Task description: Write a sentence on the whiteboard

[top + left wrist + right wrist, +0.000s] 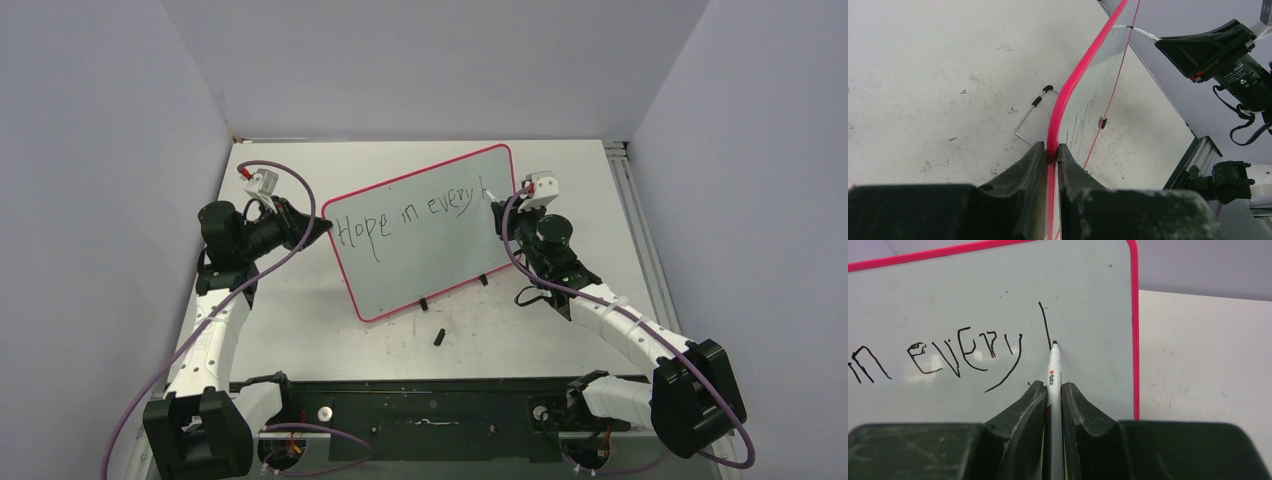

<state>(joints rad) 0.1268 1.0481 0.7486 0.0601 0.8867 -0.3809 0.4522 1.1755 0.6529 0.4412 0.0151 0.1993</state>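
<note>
Top view: the whiteboard (430,275) stood tilted mid-tabletop (300,330), the sentence (410,218) reading "Hope in every" plus one stroke. The left gripper (318,228) pinched its 9 o'clock edge. The right gripper (503,212) sat at 3 o'clock.

Left wrist: jaws clamped on that edge.

Right wrist: the pen (1054,365), gripped tight, pointed to 12 o'clock, its tip at the stroke's foot. Bare board lay toward 3 o'clock.

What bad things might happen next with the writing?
The pen is close to the right rim of the whiteboard, so the next word may run out of room. The left gripper pinches only the opposite edge, so pen pressure might swing or tip it, spoiling the sentence.
</note>
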